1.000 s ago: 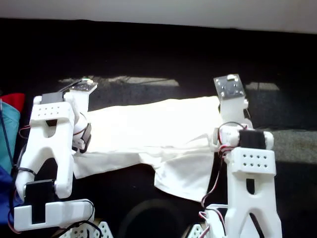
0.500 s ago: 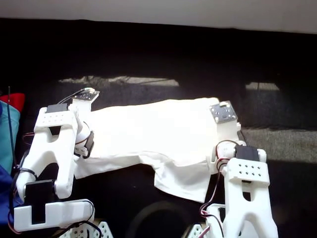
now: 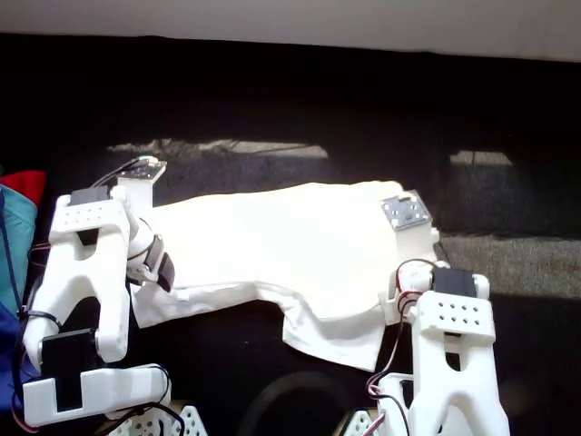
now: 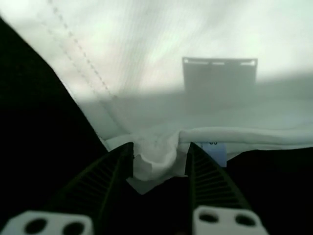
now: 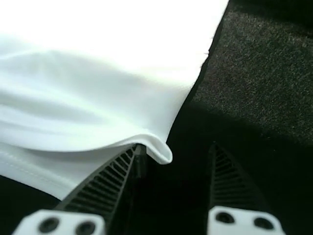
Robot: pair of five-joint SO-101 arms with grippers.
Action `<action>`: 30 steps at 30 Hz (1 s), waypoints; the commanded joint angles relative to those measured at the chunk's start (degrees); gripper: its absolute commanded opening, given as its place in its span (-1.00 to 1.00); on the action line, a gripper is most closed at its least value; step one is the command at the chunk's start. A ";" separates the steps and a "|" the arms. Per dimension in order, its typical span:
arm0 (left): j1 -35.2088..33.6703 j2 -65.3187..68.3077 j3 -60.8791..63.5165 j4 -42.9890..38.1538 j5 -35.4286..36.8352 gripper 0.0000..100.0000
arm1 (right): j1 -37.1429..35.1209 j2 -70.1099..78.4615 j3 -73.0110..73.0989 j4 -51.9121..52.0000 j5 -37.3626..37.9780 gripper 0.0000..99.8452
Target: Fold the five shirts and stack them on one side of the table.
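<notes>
While the left fingers (image 4: 110,176) release the bunched white shirt (image 4: 195,29), its fold touches one of the open, empty right fingers (image 5: 112,181).

Harsh glare on the white fabric shirt (image 3: 290,241), deep shadow and pale sunlit strips across the black table (image 3: 272,91)

Robot test bench, black-clothed table (image 3: 272,91), pale wall (image 3: 363,18)
</notes>
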 commanded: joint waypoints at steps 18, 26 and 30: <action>8.13 17.71 -18.86 2.29 7.65 -0.98 | -9.36 24.31 -24.31 -11.82 -14.07 -0.98; 5.93 27.91 -21.76 -4.57 8.35 -0.98 | -7.87 47.16 -35.12 -16.13 -14.51 -0.98; 1.89 32.22 -31.34 -0.62 5.80 -0.98 | -4.00 56.84 -43.38 -16.13 -14.33 -0.98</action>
